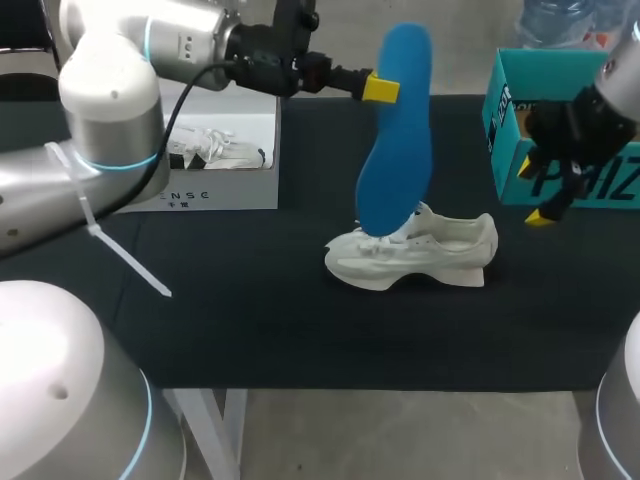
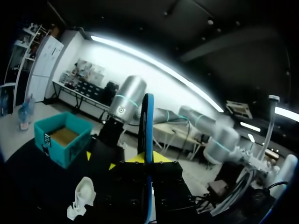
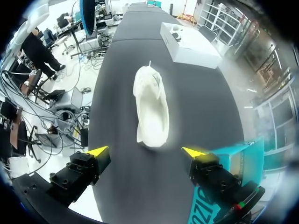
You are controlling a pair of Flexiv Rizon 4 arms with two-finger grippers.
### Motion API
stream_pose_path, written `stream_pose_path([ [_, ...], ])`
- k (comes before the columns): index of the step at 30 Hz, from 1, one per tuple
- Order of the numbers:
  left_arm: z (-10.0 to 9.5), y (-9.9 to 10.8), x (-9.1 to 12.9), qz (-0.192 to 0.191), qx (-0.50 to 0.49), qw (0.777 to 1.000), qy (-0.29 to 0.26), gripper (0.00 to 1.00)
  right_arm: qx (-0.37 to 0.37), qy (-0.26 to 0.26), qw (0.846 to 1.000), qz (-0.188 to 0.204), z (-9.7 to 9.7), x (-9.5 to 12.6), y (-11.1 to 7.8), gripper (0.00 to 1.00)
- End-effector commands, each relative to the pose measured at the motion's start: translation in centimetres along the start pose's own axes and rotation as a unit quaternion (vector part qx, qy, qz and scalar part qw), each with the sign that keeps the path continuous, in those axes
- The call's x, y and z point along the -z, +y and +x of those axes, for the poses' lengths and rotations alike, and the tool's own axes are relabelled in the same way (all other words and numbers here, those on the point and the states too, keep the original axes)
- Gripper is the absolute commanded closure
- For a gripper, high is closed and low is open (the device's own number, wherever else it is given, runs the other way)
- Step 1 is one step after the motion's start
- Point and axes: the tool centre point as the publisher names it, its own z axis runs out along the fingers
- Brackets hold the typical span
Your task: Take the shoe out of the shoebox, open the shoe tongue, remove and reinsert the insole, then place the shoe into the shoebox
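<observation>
A blue insole hangs upright above the table, with my left gripper shut on its upper part. In the left wrist view the insole shows edge-on between the yellow tips of that gripper. Below it a white shoe lies on the black table, toe to the left. The teal shoebox stands at the right. My right gripper hangs open in front of the box, to the right of the shoe's heel. In the right wrist view the shoe lies ahead of the open gripper.
A white box holding another white shoe stands at the back left, seen too as the white box beyond the shoe. The teal box is close beside my right gripper. The table's front edge runs below the shoe.
</observation>
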Motion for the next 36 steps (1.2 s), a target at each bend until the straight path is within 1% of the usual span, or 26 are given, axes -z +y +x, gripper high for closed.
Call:
stream_pose_path([
  [1, 2.8, -0.9, 0.4, -0.003, -0.002, 1.000, -0.017, 1.00, 0.002, -0.001, 1.000, -0.005, -0.2, -0.6, 0.0, 0.00],
  [3, 3.6, -1.1, 0.7, 0.000, -0.009, 1.000, -0.021, 1.00, 0.002, -0.001, 1.000, -0.008, -0.2, -0.9, 0.0, 0.00],
  [7, 4.4, -1.1, 1.1, 0.004, -0.013, 1.000, -0.028, 1.00, 0.003, 0.001, 1.000, -0.012, -0.2, -1.3, 0.0, 0.00],
  [14, 4.6, -1.1, 1.4, 0.001, 0.002, 1.000, -0.026, 1.00, 0.005, 0.005, 1.000, -0.012, 0.1, -1.4, 0.7, 0.00],
  [19, 4.6, -1.1, 1.4, 0.001, 0.002, 1.000, -0.026, 1.00, 0.013, 0.009, 1.000, 0.009, 0.0, -1.1, 2.1, 0.00],
  [24, 4.6, -1.1, 1.4, 0.001, 0.002, 1.000, -0.026, 1.00, 0.007, 0.010, 0.999, 0.031, -0.5, -1.4, 2.9, 0.00],
  [29, 4.6, -1.1, 1.4, 0.001, 0.002, 1.000, -0.026, 1.00, -0.006, 0.000, 0.999, 0.043, -0.9, -2.4, 3.2, 0.00],
  [36, 4.6, -1.1, 1.4, 0.001, 0.002, 1.000, -0.026, 1.00, -0.013, 0.005, 0.998, 0.054, -1.7, -4.4, 3.8, 0.00],
])
